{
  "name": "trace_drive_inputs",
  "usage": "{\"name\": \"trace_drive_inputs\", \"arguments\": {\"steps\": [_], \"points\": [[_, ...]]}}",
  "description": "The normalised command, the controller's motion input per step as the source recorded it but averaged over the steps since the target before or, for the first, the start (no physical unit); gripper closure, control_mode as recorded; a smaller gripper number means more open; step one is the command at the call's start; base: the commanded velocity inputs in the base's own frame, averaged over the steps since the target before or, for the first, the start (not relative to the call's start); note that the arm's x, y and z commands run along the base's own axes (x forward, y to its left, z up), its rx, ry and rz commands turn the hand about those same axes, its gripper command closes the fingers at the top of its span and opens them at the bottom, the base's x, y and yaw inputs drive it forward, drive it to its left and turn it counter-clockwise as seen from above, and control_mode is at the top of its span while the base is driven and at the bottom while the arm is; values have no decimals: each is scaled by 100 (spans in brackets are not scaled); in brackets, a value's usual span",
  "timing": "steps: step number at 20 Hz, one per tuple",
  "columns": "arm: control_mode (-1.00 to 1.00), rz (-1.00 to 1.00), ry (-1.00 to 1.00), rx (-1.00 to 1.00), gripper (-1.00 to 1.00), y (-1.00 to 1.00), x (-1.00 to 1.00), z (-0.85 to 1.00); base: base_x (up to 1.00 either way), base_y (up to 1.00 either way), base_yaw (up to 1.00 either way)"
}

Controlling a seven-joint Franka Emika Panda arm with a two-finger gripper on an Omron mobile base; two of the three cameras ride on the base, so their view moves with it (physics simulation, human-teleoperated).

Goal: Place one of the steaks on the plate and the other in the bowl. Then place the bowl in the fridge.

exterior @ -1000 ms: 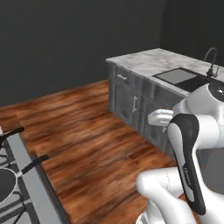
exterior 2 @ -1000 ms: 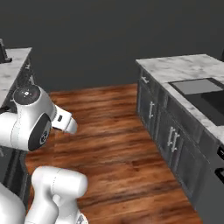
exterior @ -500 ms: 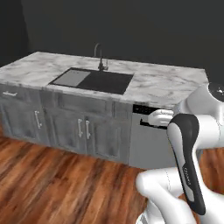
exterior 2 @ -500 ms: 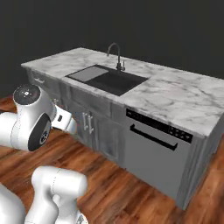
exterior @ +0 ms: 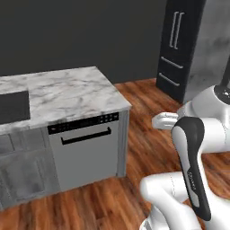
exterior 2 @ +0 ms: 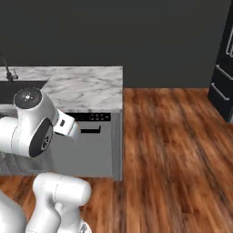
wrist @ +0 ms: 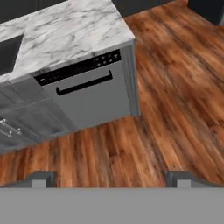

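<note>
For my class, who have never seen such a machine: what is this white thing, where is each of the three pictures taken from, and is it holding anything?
It is a white robot arm on a driving base, in a computer-drawn kitchen. Two pictures come from cameras on the base, behind the arm to its left and right. The third looks along the hand: its two dark fingers stand wide apart and hold nothing. Ahead is a marble-topped island with a dishwasher in its front and a sink set in the top. The dark fridge stands closed, across the wood floor.
</note>
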Motion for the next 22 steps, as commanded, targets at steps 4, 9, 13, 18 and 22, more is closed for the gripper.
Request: {"name": "trace_drive_inputs", "arguments": {"steps": [4, 9, 13, 18, 22], "points": [[100, 0, 0, 0, -100, 0, 0, 0, 54, -9, -73], [100, 0, 0, 0, -100, 0, 0, 0, 100, -94, -6], [100, 0, 0, 0, -100, 0, 0, 0, 100, -100, 0], [100, 0, 0, 0, -100, 0, 0, 0, 100, -98, 0], [100, 0, 0, 0, -100, 0, 0, 0, 100, -26, -3]]}}
